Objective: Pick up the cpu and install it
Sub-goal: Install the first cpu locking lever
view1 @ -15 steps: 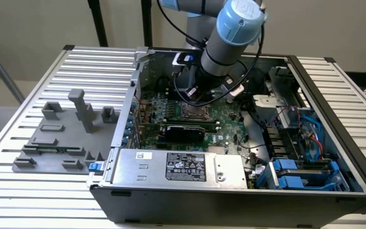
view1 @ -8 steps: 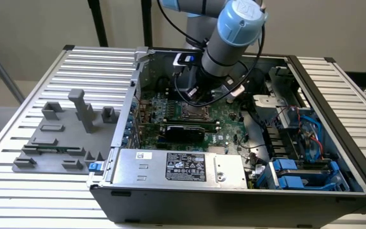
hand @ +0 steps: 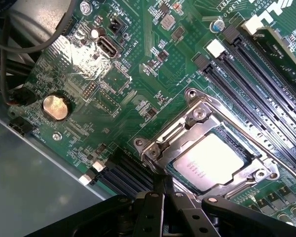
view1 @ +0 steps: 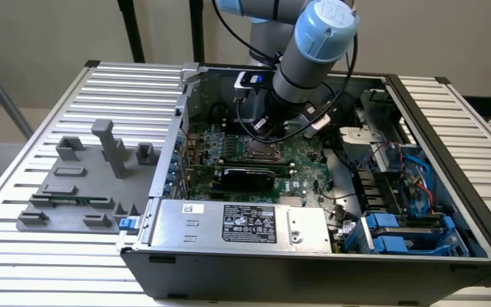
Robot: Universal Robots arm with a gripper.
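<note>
- Exterior view is giving the big picture: the arm (view1: 314, 57) is reaching down into the open PC case (view1: 314, 268), with the grey fixture blocks (view1: 84, 185) sitting well apart at that view's left.
- Wrist view is showing the cpu (hand: 209, 160) lying in the socket frame (hand: 197, 118) on the motherboard (hand: 113, 84), silver top up.
- The gripper (hand: 163, 190) is sitting closed and holding nothing, its tip right at the socket frame's edge.
- Case walls and cables are crowding the arm; the RAM slots (hand: 251, 64) are running just beside the socket.
</note>
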